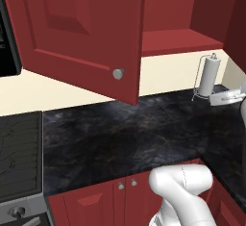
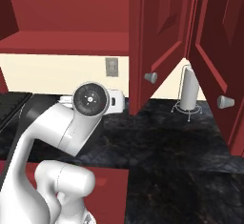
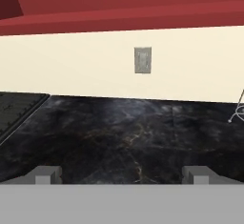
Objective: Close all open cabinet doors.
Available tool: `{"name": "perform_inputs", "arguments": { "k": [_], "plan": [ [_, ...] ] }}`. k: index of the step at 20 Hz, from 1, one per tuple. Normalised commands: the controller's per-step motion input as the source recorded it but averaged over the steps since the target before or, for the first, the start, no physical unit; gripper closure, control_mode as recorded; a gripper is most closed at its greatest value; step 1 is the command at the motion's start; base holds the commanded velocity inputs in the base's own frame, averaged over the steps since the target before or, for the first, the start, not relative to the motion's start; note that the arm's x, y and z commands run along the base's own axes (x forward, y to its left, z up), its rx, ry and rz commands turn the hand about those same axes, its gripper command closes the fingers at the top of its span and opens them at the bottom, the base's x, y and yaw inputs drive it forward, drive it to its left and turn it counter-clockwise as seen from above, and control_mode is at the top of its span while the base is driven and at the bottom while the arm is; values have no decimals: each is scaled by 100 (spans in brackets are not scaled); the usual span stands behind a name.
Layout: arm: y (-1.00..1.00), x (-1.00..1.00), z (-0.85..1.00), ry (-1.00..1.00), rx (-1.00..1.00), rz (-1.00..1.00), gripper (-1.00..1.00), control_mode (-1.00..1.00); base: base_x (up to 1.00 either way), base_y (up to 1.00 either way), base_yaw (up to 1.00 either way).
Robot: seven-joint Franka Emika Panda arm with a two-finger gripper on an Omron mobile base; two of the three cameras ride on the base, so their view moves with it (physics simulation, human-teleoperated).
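Three cabinet doors [image 1: 81, 32] [image 2: 159, 37] [image 2: 221, 61] swung open above counter [image 1: 125, 133]; fingers [image 3: 47, 174] spread wide apart, released, grasping nothing.

Two base views flanking the arm, hand view low, perhaps level, all over the black counter [image 3: 133, 137].

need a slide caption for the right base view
Two dark-red cabinet doors stand open above the black counter, a paper towel holder behind them.
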Motion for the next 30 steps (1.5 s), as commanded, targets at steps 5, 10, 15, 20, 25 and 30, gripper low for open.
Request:
{"name": "perform_inputs", "arguments": {
  "k": [5, 10, 15, 20, 25, 30],
  "plan": [
    [0, 0, 0, 0, 0, 0, -100, 100, -1, -3, 0],
    [-6, -29, 0, -9, 0, -1, -100, -100, -11, -6, 0],
    [-41, -100, 0, -37, 4, -12, -100, -100, 0, 0, 0],
    [-69, -54, 1, -21, 8, -11, -100, -100, 0, 0, 0],
    [-86, 2, 1, -8, 14, -6, -100, -100, 0, 0, 0],
    [-60, 19, 8, -2, 24, 0, -100, -100, 0, 0, 0]
  ]
}}
